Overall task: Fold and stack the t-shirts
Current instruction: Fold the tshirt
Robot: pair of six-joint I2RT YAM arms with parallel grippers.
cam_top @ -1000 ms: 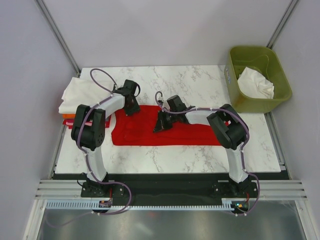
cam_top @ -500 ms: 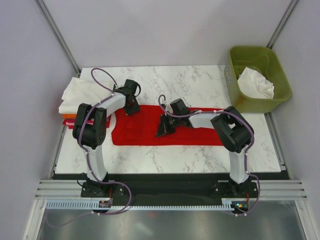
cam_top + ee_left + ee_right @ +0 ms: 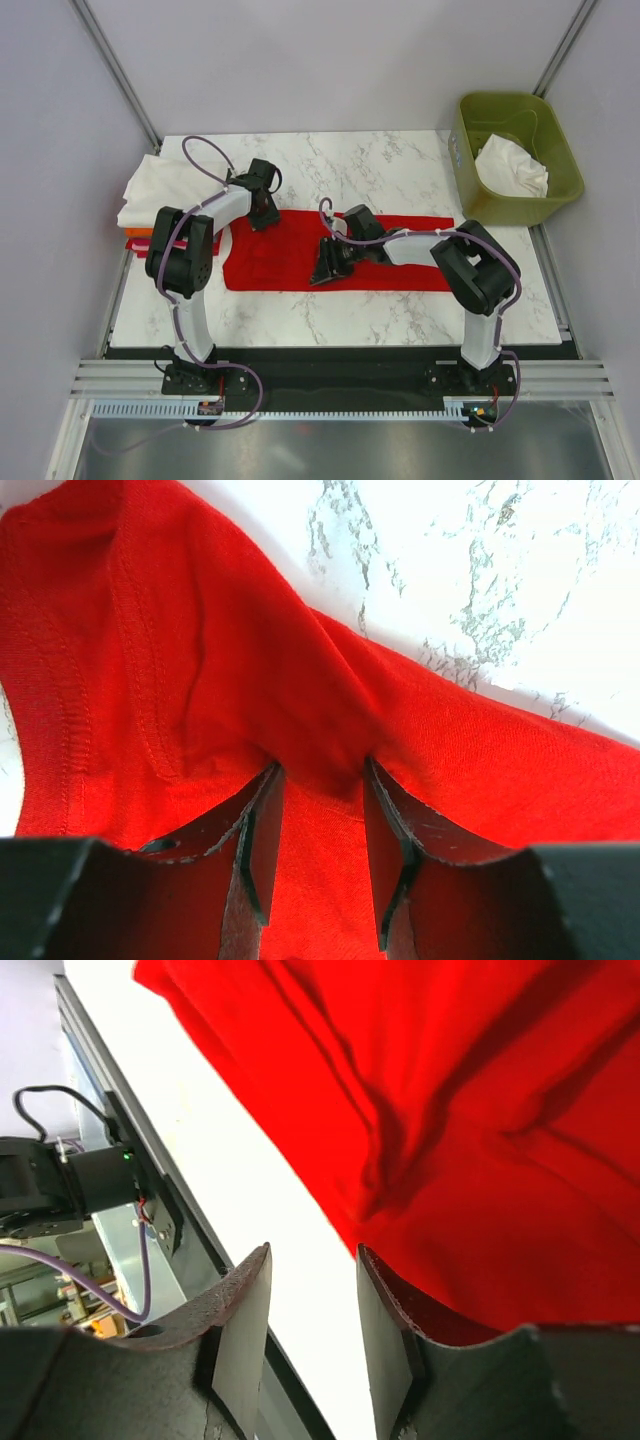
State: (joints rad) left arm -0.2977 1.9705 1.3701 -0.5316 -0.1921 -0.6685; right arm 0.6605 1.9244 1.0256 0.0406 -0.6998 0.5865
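Observation:
A bright red t-shirt lies flat across the marble table as a long folded band. My left gripper rests on its far left corner. In the left wrist view its jaws stand apart and press into the red cloth, which puckers between the tips. My right gripper sits at the shirt's near edge, left of centre. In the right wrist view it is open over bare white table with nothing between its fingers, and the red shirt lies just beyond.
A folded white shirt lies on an orange one at the table's left edge. An olive-green bin at the back right holds a crumpled white cloth. The table's near edge and metal rail show close under the right gripper.
The right gripper has opened and let go of the red shirt's edge. The shirt now lies flat. The left arm has not moved.

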